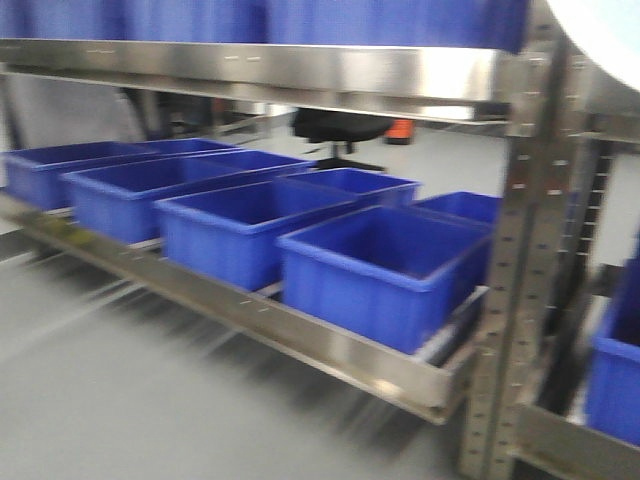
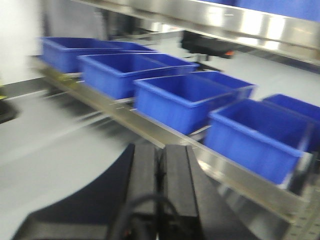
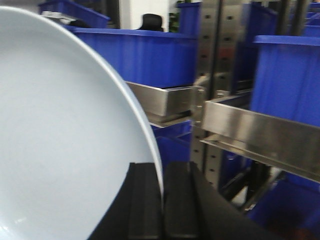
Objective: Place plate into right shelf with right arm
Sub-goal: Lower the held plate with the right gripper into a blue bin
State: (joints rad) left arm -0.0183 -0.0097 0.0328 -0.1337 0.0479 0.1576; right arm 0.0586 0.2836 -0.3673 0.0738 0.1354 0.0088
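Observation:
The white plate [image 3: 60, 140] fills the left half of the right wrist view, held on edge. My right gripper [image 3: 162, 167] is shut on its rim, one black finger on each face. In the front view only a white edge of the plate [image 1: 600, 30] shows at the top right corner. The right shelf [image 3: 260, 132] shows its shiny front rail just right of the plate, with a blue bin above it. In the front view the right shelf [image 1: 570, 440] lies beyond the perforated upright [image 1: 530, 250]. My left gripper [image 2: 161, 150] is shut with nothing in it, low over grey floor.
A long steel shelf rail [image 1: 300, 335] carries a row of several blue bins [image 1: 380, 270] across the left bay. Another steel shelf [image 1: 250, 65] runs overhead with blue bins on it. A black office chair [image 1: 340, 130] stands behind the racking.

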